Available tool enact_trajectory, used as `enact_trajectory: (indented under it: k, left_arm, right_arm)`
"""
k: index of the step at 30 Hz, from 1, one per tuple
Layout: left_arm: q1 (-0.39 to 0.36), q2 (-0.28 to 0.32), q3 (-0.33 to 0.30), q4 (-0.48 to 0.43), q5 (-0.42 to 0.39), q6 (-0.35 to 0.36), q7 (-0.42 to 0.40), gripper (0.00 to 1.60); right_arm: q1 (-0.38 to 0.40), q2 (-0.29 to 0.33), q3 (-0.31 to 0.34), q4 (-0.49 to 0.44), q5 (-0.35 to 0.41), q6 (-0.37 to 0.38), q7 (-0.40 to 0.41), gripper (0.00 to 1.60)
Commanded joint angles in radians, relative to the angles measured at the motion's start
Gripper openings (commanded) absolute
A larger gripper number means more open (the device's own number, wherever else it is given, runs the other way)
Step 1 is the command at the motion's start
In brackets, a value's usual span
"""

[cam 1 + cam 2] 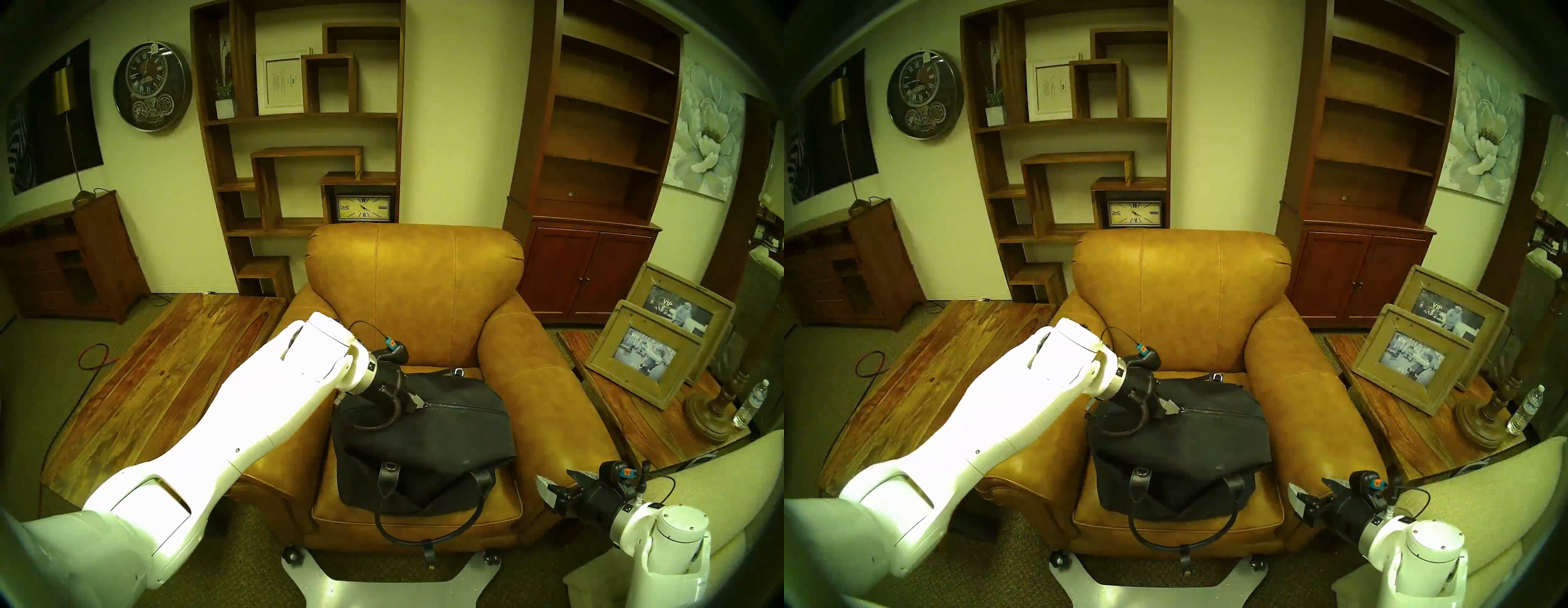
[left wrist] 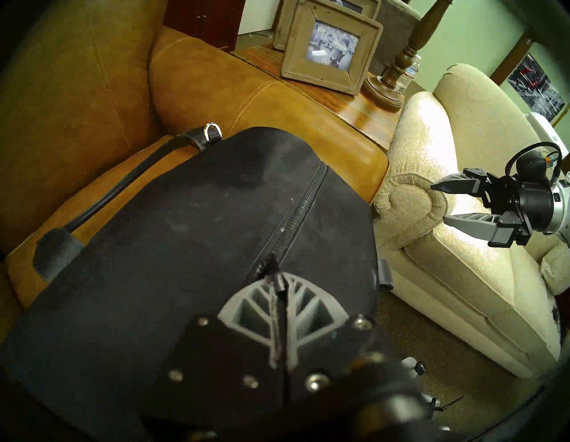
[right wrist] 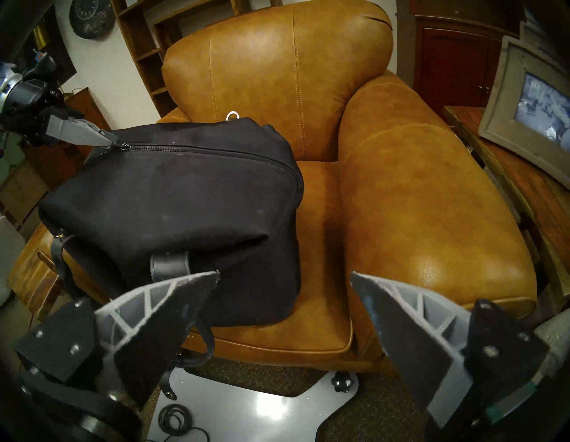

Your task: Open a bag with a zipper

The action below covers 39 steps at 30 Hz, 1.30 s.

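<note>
so bag [image 1: 424, 441] long axis, zipper [image 3: 200, 150] run sideways across armchair [image 1: 428, 271]; left gripper [image 3: 103, 140] pinched on zipper pull near middle of bag's top; right gripper [image 3: 285, 282] jaws apart, bag to its left.

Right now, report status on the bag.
Left gripper shut on zipper pull. Right gripper open, clear of bag. Zipper about half open. Nothing in the way.

Warm, yellowish indoor light with dark fisheye rims bending the edges. Glare blows out the white left arm [image 1: 237, 429] beside the armchair [image 1: 415, 271]. In the left wrist view, parts nearest the lens are blurred.
</note>
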Motion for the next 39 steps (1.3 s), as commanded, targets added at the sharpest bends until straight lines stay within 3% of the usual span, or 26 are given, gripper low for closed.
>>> enact_trajectory:
  k: [1, 2, 3, 15, 39]
  left_arm:
    - [-0.117, -0.126, 0.064, 0.033, -0.015, -0.003, 0.036, 0.00]
    - [-0.099, -0.099, 0.069, -0.001, -0.028, -0.003, 0.042, 0.00]
    - [-0.130, -0.129, 0.087, 0.034, -0.026, -0.003, 0.048, 0.00]
    - [-0.238, -0.230, 0.230, 0.138, -0.022, -0.003, 0.113, 0.00]
    - [-0.438, -0.420, 0.430, 0.347, -0.022, -0.003, 0.129, 0.00]
  right_arm:
    - [0.000, -0.001, 0.009, 0.005, 0.018, -0.016, 0.015, 1.60]
    - [0.000, -0.001, 0.011, 0.006, 0.019, -0.016, 0.017, 1.60]
    - [-0.001, -0.002, 0.013, 0.008, 0.021, -0.018, 0.020, 1.60]
    - [-0.007, -0.010, 0.037, 0.022, 0.038, -0.029, 0.037, 1.60]
    - [-0.009, -0.029, 0.092, 0.049, 0.052, -0.044, 0.062, 1.60]
